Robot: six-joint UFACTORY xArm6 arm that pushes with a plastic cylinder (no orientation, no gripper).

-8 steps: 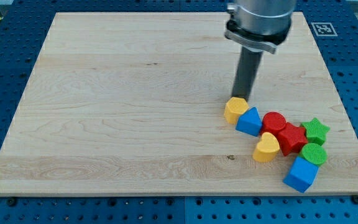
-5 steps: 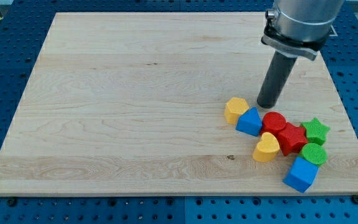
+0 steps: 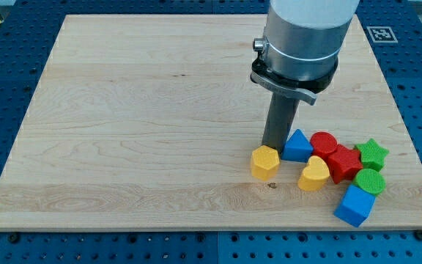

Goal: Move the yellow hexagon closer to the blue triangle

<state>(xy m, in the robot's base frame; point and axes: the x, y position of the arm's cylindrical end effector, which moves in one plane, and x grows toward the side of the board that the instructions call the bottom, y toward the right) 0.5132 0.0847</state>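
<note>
A: The yellow hexagon (image 3: 265, 162) sits near the bench's (image 3: 123, 132) bottom right, just left of the blue triangle (image 3: 297, 146) and a little nearer the bottom edge. Are they touching?

B: No, there's a thin gap. A moment ago the two were pressed together; now the hexagon has slid toward the bottom edge and come off the triangle.

A: And my tip (image 3: 272, 146)?

B: It has swung back from the right side and stands right behind the hexagon, between it and the triangle, touching or nearly touching both.

A: Gripper state?

B: There is none, only the rod, so nothing opens or holds.

A: So the task?

B: I'd judge it set back slightly. A push from the hexagon's left, toward the right edge, should close the gap. The red, green and other blocks (image 3: 343, 169) crowd the triangle's far side, so it may hold firm.
</note>
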